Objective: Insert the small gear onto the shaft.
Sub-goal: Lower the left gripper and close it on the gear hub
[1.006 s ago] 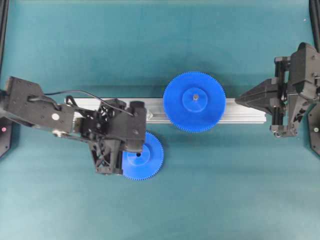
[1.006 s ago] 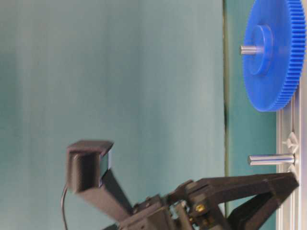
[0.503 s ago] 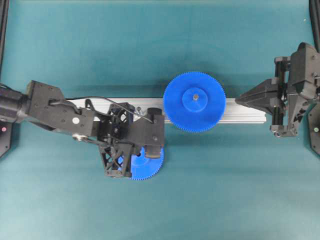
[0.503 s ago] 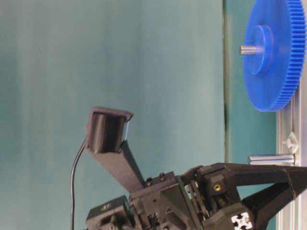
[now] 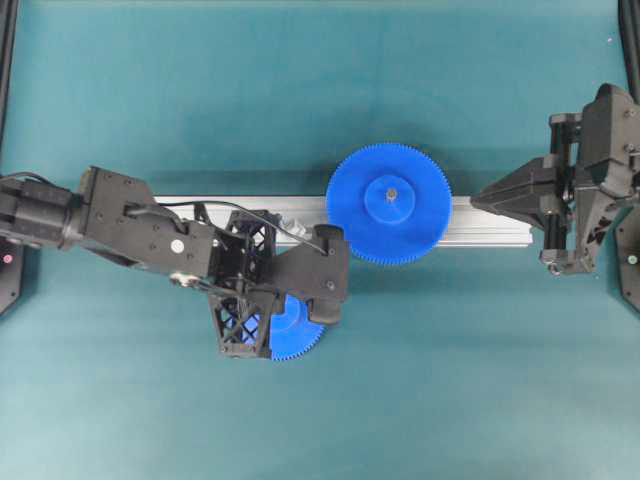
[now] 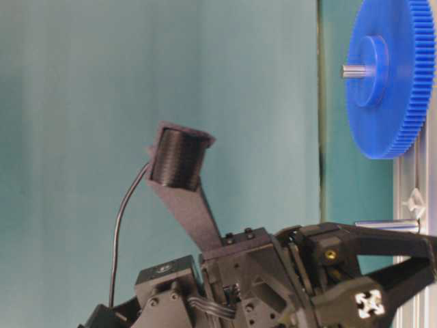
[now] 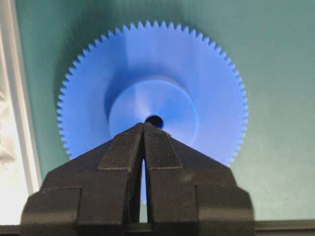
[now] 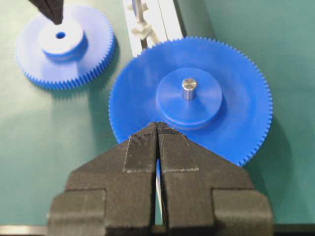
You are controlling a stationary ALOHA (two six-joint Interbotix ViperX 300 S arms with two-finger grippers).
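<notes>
The small gear [image 7: 157, 59] lies flat on the green mat just in front of the rail, with its dark centre hole showing. It also shows in the overhead view [image 5: 300, 340] and in the right wrist view [image 8: 88, 54]. My left gripper [image 7: 143, 126] is shut and empty, its tips right over the gear's hub beside the hole; the overhead view shows the left gripper [image 5: 262, 318] covering most of the gear. The shaft [image 6: 386, 224] stands on the rail, free, partly behind the left arm, and is also in the right wrist view [image 8: 139, 7]. My right gripper [image 8: 157, 124] is shut and empty at the rail's right end [image 5: 476, 200].
The wider blue gear [image 5: 388, 204] sits on its own pin on the ribbed aluminium rail [image 5: 490, 228], which runs left to right across the mat. Black frame posts [image 5: 8, 60] stand at the left and right edges.
My left arm has swung to the right and over the small gear, now covering more of it and of the rail. The gear, the right arm and the wider gear have not moved.
</notes>
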